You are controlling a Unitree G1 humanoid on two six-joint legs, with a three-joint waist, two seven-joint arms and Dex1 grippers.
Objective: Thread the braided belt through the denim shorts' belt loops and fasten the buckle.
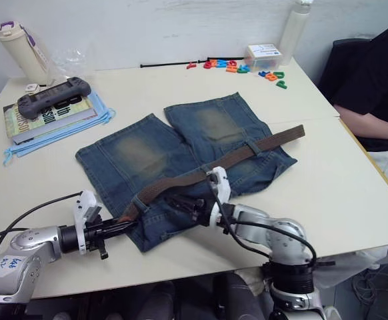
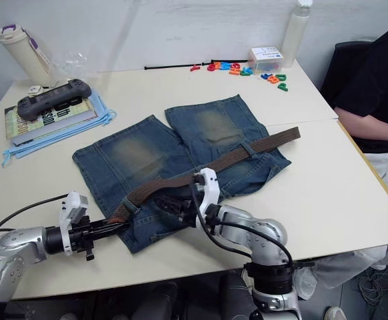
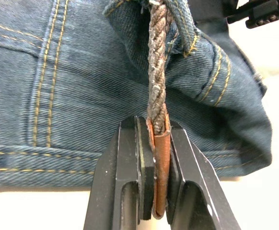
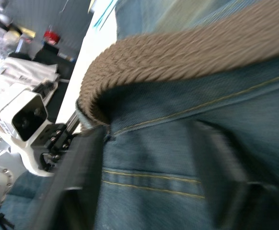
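The denim shorts (image 1: 134,157) lie flat on the table, waistband towards me. The braided belt (image 1: 201,172) runs diagonally along the waistband and passes under a belt loop (image 1: 253,145) at the right. Its far end (image 1: 299,132) rests past the shorts' right edge. I cannot make out the buckle. My left gripper (image 1: 122,225) is shut on the belt's brown leather tip (image 3: 159,167), just clear of the loop (image 3: 190,28) at the shorts' left corner. My right gripper (image 1: 184,202) is moving above the waistband under the belt, its fingers (image 4: 77,182) spread over the denim.
Books with a game controller (image 1: 47,100) and a lidded cup (image 1: 21,50) sit at the back left. Toy letters (image 1: 237,67), a small box (image 1: 264,55) and a white bottle (image 1: 294,23) stand at the back. A person (image 1: 381,93) sits at the table's right edge (image 1: 367,160).
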